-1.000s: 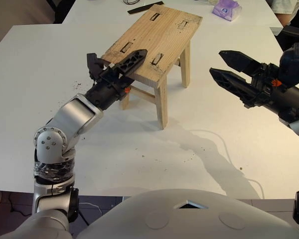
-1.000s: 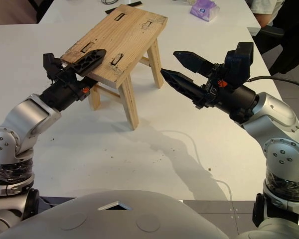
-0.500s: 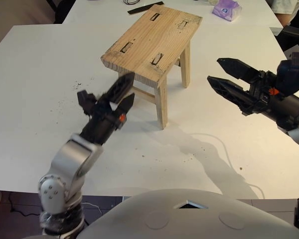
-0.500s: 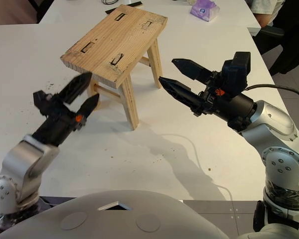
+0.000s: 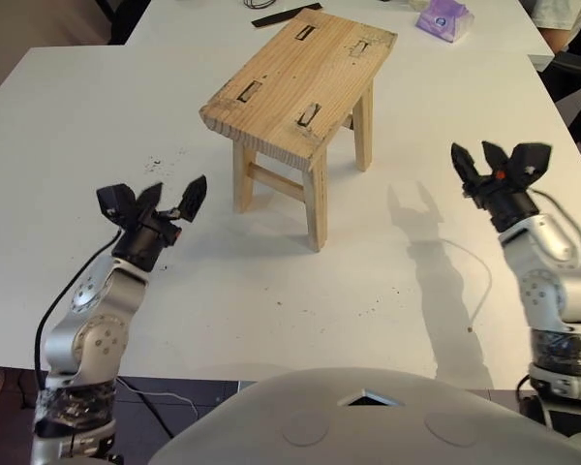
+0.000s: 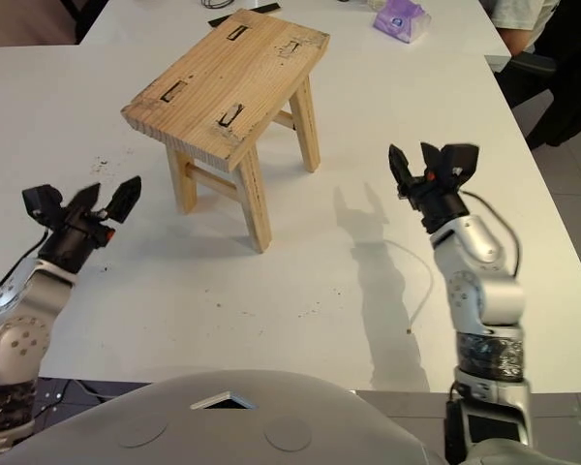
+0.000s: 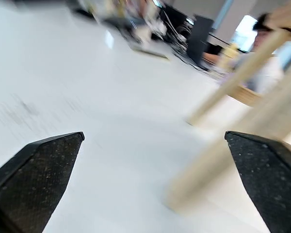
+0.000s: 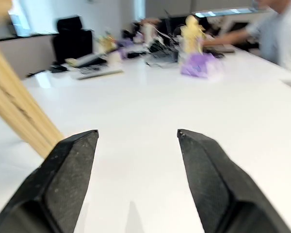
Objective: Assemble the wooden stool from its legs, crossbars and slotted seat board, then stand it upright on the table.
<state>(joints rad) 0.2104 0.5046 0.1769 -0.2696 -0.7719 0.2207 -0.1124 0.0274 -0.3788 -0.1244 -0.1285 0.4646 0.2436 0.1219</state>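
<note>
Left gripper [image 5: 172, 194], right gripper [image 5: 474, 157] withdrawn open, stool [image 5: 290, 82] upright

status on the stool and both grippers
Left gripper open, empty, left of stool. Right gripper open, empty, right of it. Stool assembled, upright on table. Purple packet far behind, out of the way.

head stereo pair: high, facing forward-down, both share stool [image 5: 300, 87] upper centre | left wrist: low over table [image 5: 271, 320], near stool legs | right wrist: low, facing across table
</note>
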